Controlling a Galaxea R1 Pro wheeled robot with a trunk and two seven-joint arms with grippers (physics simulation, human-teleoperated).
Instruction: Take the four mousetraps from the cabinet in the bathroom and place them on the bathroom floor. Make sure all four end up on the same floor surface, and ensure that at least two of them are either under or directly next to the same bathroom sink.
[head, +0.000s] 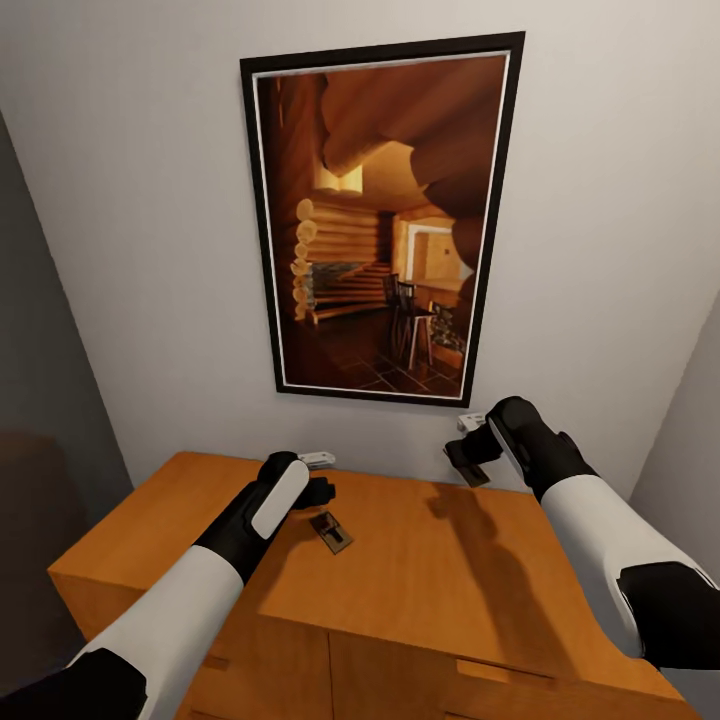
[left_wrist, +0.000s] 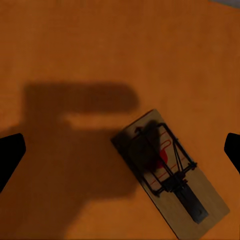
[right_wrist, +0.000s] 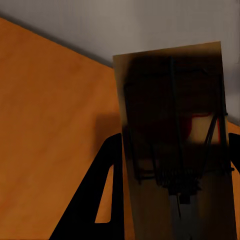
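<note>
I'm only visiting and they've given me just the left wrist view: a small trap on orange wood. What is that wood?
Observer: It's the top of the cabinet, which stands against a wall. The mousetrap lies flat there, by the left gripper.
Operator: Is the other arm busy?
Observer: Yes, the right gripper holds a second mousetrap in the air above the cabinet top.
Operator: Anything on that wall?
Observer: A framed picture of a log-cabin room.

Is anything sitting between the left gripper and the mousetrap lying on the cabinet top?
Nothing visible. The left gripper hovers open above the mousetrap, with bare cabinet top around it.
</note>
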